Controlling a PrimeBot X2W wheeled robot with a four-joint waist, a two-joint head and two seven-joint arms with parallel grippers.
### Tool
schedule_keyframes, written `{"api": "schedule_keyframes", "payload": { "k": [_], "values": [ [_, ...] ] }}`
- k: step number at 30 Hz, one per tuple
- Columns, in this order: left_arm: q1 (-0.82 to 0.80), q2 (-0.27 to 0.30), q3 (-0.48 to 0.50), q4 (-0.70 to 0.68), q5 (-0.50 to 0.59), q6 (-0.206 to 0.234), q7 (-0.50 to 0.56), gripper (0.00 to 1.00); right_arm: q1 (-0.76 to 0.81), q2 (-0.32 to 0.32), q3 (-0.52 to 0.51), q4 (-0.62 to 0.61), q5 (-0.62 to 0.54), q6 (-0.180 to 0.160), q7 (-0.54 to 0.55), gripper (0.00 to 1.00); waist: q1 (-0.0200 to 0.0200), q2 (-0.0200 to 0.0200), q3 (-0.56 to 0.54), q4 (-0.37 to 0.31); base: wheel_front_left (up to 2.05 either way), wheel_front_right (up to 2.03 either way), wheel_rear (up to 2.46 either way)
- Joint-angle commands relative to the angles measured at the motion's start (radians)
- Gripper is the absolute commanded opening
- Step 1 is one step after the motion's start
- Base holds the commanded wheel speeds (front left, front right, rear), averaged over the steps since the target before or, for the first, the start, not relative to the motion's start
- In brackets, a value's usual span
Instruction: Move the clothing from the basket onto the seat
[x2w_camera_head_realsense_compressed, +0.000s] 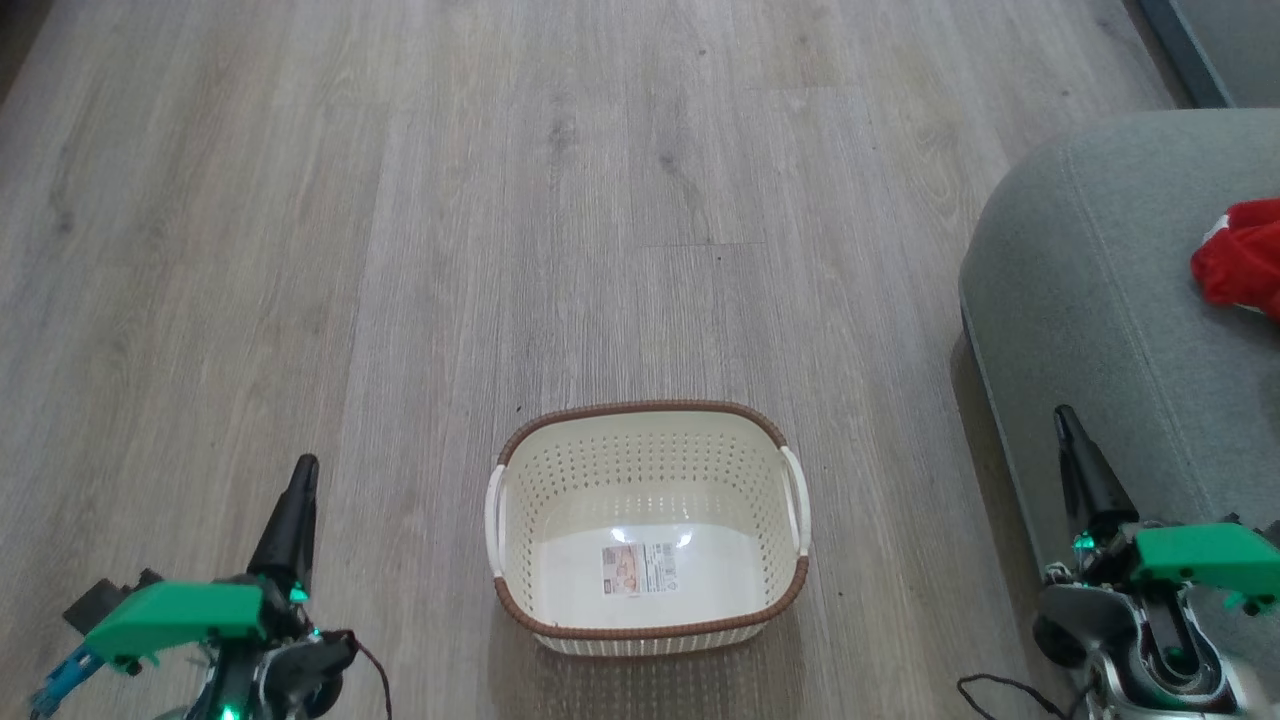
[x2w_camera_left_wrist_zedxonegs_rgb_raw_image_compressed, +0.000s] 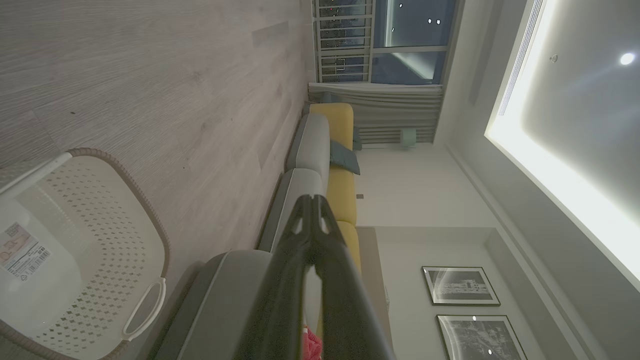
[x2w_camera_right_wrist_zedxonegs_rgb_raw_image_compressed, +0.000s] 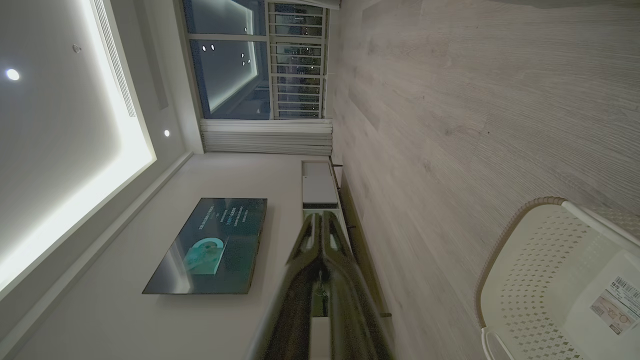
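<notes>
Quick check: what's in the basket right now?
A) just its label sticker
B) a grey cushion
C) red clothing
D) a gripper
A: the basket floor is bare apart from the label sticker; the red clothing lies on the seat.

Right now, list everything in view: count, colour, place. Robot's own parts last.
Perforated plastic laundry basket: one, cream-white with brown rim, on floor, centre, no clothing inside.
Printed label sticker: one, white, on basket's floor.
Upholstered fabric seat: one, grey-green, far right.
Soft fabric clothing: one bundle, bright red with white, on seat.
Wood-plank floor: one, grey-brown, underneath.
Wall-mounted flat screen: one, dark, right wrist view.
Framed pictures: two, black-framed, left wrist view.
Left gripper: one, dark, shut, lower left.
Right gripper: one, dark, shut, lower right.
</notes>
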Motion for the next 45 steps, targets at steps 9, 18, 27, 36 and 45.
{"api": "schedule_keyframes", "payload": {
  "k": [9, 18, 27, 36, 45],
  "values": [
    [-0.048, 0.011, 0.034, -0.034, -0.007, -0.009, 0.007, 0.0, -0.018, -0.002, 0.017, -0.039, 0.006, 0.0, 0.006, 0.0, 0.0, 0.0, 0.0, 0.0, 0.0, 0.0, 0.0],
    [-0.048, 0.011, 0.034, -0.034, -0.007, -0.009, 0.007, 0.0, -0.018, -0.002, 0.017, -0.039, 0.006, 0.0, 0.006, 0.0, 0.0, 0.0, 0.0, 0.0, 0.0, 0.0, 0.0],
    [-0.048, 0.011, 0.034, -0.034, -0.007, -0.009, 0.007, 0.0, -0.018, -0.002, 0.018, -0.039, 0.006, 0.0, 0.006, 0.0, 0.0, 0.0, 0.0, 0.0, 0.0, 0.0, 0.0],
    [-0.048, 0.011, 0.034, -0.034, -0.007, -0.009, 0.007, 0.0, -0.018, -0.002, 0.018, -0.04, 0.006, 0.0, 0.006, 0.0, 0.0, 0.0, 0.0, 0.0, 0.0, 0.0, 0.0],
    [-0.048, 0.011, 0.034, -0.034, -0.007, -0.009, 0.007, 0.0, -0.018, -0.002, 0.018, -0.04, 0.006, 0.0, 0.006, 0.0, 0.0, 0.0, 0.0, 0.0, 0.0, 0.0, 0.0]
  ]
}}
